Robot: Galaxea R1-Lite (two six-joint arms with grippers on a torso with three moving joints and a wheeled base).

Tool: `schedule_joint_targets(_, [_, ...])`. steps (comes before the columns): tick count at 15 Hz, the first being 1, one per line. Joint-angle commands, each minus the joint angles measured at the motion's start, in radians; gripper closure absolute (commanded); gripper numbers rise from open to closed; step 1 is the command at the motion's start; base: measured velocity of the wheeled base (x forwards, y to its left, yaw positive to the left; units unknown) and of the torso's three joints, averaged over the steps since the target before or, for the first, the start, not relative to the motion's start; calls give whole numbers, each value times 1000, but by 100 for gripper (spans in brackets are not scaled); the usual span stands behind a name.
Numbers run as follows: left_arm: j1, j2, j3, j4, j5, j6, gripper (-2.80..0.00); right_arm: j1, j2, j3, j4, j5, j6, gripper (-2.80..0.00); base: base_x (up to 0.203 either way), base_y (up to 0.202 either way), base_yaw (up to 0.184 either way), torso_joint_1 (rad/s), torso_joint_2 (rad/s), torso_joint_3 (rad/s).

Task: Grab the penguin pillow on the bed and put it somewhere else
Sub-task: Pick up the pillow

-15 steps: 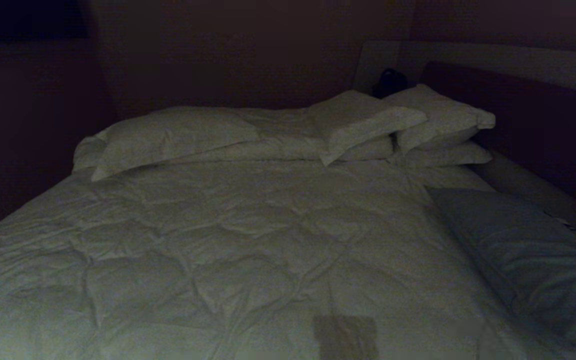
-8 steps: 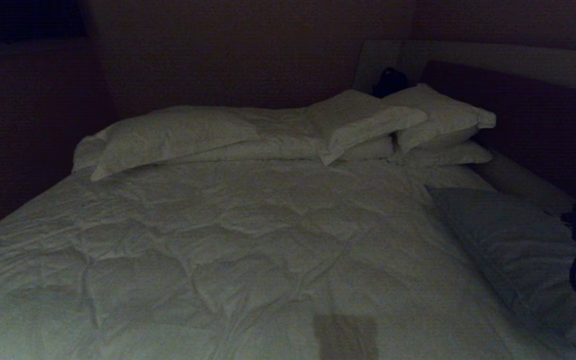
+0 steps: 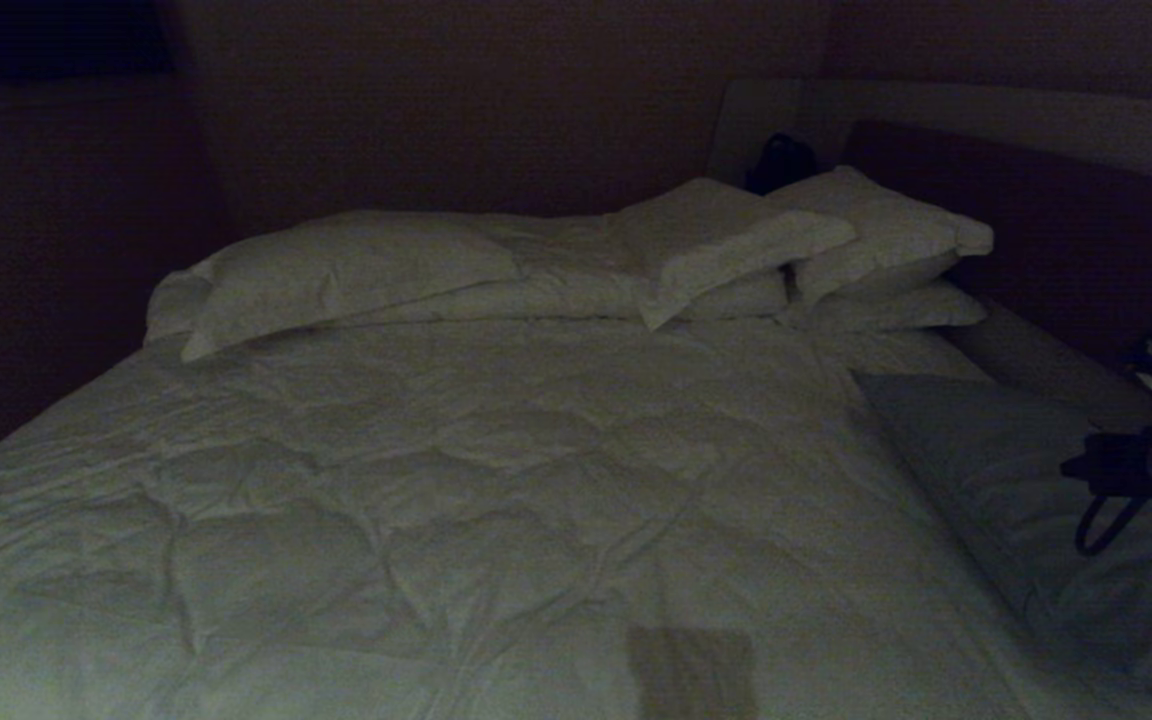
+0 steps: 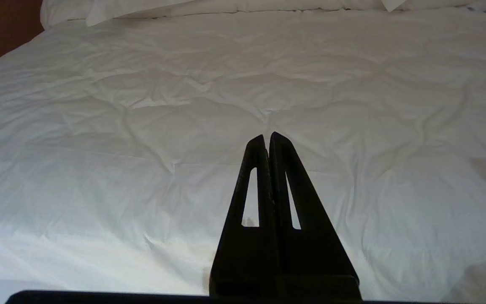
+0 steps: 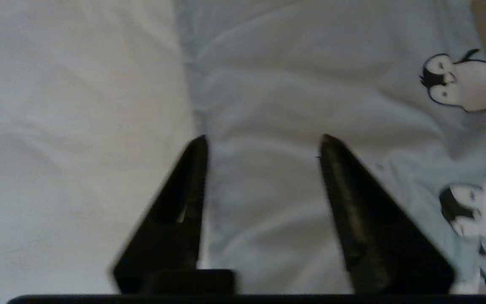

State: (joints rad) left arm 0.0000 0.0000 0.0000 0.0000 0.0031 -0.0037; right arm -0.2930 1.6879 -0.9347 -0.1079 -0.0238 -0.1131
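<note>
The long rectangular grey-blue penguin pillow (image 3: 1026, 500) lies flat at 4 o'clock on the large bed with the wrinkled white quilted duvet (image 3: 456, 480), along its right edge. The row of black-and-white penguins (image 5: 462, 84) runs down the pillow's outer side.

The right gripper (image 5: 262, 145) hovers above the pillow with its fingers spread, near the inner seam where pillow meets duvet.

Recommended procedure:
1. Lower vertically until both fingertips press into the filling.
2. Gather a thick fold of pillow fabric only; exclude the duvet.
3. Close firmly; soft filling is likely to slip.

The left gripper (image 4: 267, 136), fingers pressed together, is parked over the duvet.
</note>
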Motion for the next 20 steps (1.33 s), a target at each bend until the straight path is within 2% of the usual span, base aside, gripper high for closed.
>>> schedule_joint_targets(1, [0, 0, 0, 0, 0, -1, 0, -5, 85, -4, -159, -2, -51, -280, 0, 0, 0, 0, 0, 0])
schedule_joint_targets(4, [0, 0, 0, 0, 0, -1, 0, 0, 108, -33, -173, -7, -148, -280, 0, 0, 0, 0, 0, 0])
schedule_joint_targets(6, [0, 0, 0, 0, 0, -1, 0, -1, 117, -36, -175, -8, -242, -280, 0, 0, 0, 0, 0, 0])
schedule_joint_targets(10, [0, 0, 0, 0, 0, -1, 0, 7, 130, 26, -176, -7, -373, -280, 0, 0, 0, 0, 0, 0])
schedule_joint_targets(15, [0, 0, 0, 0, 0, -1, 0, 49, 234, 31, -178, -12, -415, -280, 0, 0, 0, 0, 0, 0])
schedule_joint_targets(20, [0, 0, 0, 0, 0, -1, 0, 57, 289, 27, -181, -62, -436, -280, 0, 0, 0, 0, 0, 0])
